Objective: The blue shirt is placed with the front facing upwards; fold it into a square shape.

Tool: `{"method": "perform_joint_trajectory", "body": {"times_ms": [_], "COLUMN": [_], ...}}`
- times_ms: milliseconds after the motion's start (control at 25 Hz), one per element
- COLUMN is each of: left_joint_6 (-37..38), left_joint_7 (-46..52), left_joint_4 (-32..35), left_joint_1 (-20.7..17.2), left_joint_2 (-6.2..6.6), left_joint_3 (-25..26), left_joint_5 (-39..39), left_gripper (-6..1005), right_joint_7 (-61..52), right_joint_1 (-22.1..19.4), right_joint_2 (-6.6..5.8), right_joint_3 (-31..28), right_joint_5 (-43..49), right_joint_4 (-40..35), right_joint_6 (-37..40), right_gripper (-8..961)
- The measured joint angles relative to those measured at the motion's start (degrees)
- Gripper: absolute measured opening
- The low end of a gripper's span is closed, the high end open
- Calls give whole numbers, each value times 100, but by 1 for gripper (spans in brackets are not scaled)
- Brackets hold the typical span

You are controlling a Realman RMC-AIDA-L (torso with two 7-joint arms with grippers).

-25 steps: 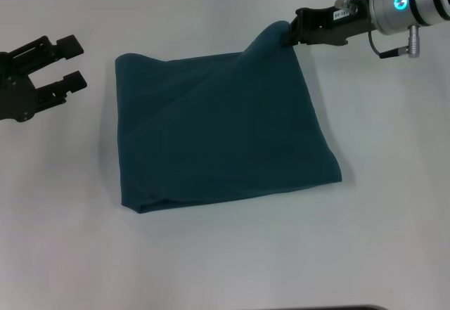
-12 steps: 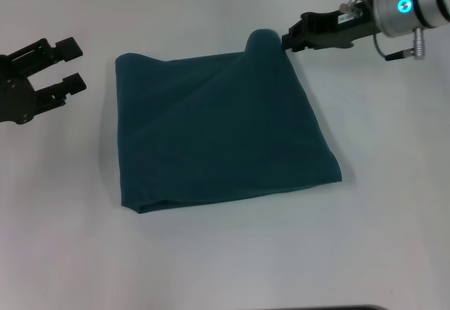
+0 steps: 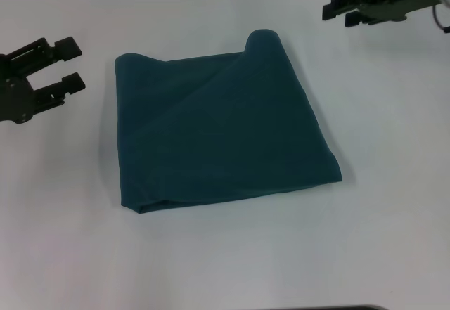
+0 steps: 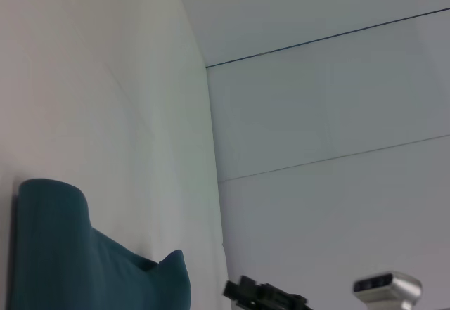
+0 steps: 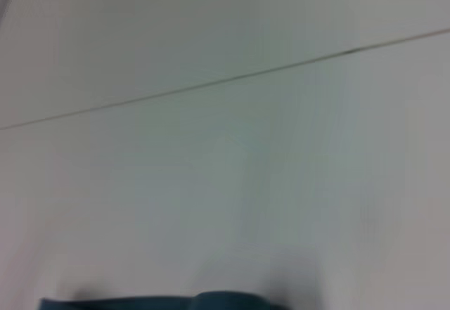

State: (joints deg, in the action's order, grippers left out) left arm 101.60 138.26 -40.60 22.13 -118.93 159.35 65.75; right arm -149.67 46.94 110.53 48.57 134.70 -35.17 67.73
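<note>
Blue shirt (image 3: 221,138): folded into a compact, roughly square packet, lying flat on the white table (image 3: 232,261), between the two arms. No lettering, collar or sleeves on show, all tucked inside the layers. Far right corner curled up into a small raised hump; near left corner slightly open, with an under-layer peeking out along the near edge. Diagonal creases across the top layer. Outline a little skewed, right side slanting outward toward the near edge.

Right gripper (image 3: 336,12): raised beyond the shirt's far right corner, well apart from the cloth, fingers spread with a gap between them, holding nothing. In the right wrist view, only a thin strip of teal fabric at the frame edge.

Left gripper (image 3: 72,62): off to the left of the shirt, near its far left corner but not touching, fingers spread, empty. In the left wrist view, the curled corner visible as a rolled ridge, with the right arm farther off.

Judged by the layout: folding not yet done, square shape only roughly reached. Still left: flattening the raised corner and squaring the skewed edges.
</note>
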Motion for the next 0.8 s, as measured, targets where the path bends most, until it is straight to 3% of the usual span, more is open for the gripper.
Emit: {"method": "perform_joint_trajectory", "body": {"times_ms": [200, 360, 640, 800], "left_joint_6": [98, 250, 77, 5], "left_joint_7": [-86, -416, -745, -686], "left_joint_4": [0, -17, 34, 94], "left_joint_1": [25, 59, 139, 197], "left_joint_2": [51, 71, 134, 105], "left_joint_3": [-6, -15, -295, -300], "left_joint_5": [-9, -16, -53, -53], "left_gripper": [797, 797, 797, 797], "right_joint_7": [663, 1543, 4242, 4726], "right_joint_1": [-321, -719, -1765, -2130], "right_joint_2": [72, 185, 601, 778], "right_joint_3": [-323, -339, -390, -424], "right_joint_5": [-528, -1136, -2217, -2320], "right_joint_4": [-313, -334, -338, -171], "right_joint_6": [888, 1491, 2142, 2091], "right_gripper": [578, 581, 583, 583]}}
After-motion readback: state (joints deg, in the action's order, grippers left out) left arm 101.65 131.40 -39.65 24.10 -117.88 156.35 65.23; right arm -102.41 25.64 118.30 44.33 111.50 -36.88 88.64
